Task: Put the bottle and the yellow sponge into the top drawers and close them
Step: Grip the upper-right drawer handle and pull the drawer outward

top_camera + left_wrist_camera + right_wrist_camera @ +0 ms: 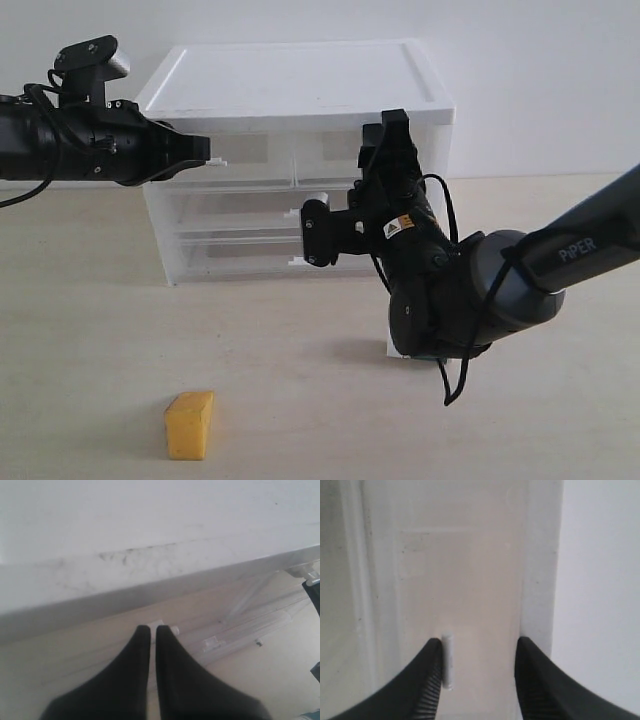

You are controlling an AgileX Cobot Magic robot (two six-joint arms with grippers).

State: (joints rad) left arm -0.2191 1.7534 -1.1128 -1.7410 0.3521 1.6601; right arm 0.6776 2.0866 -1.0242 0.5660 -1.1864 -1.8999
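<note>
The yellow sponge (190, 425) lies on the table at the front left, far from both arms. The bottle is not clearly in view; only a white edge (394, 347) shows under the right arm. Both top drawers (262, 151) of the white unit look pushed in. My left gripper (206, 152) (153, 629) is shut on nothing, just by the left drawer's tab handle (163, 624). At the right top drawer (465, 585), my right gripper (380, 150) (479, 647) stands open. That drawer's tab handle (448, 660) sits between the fingers, close against one of them.
The drawer unit (300, 80) stands at the back against a white wall. Two full-width drawers (240, 210) sit below the top pair, with tab handles sticking out. The right arm's bulk (470, 290) hangs low over the table in front of the unit's right side.
</note>
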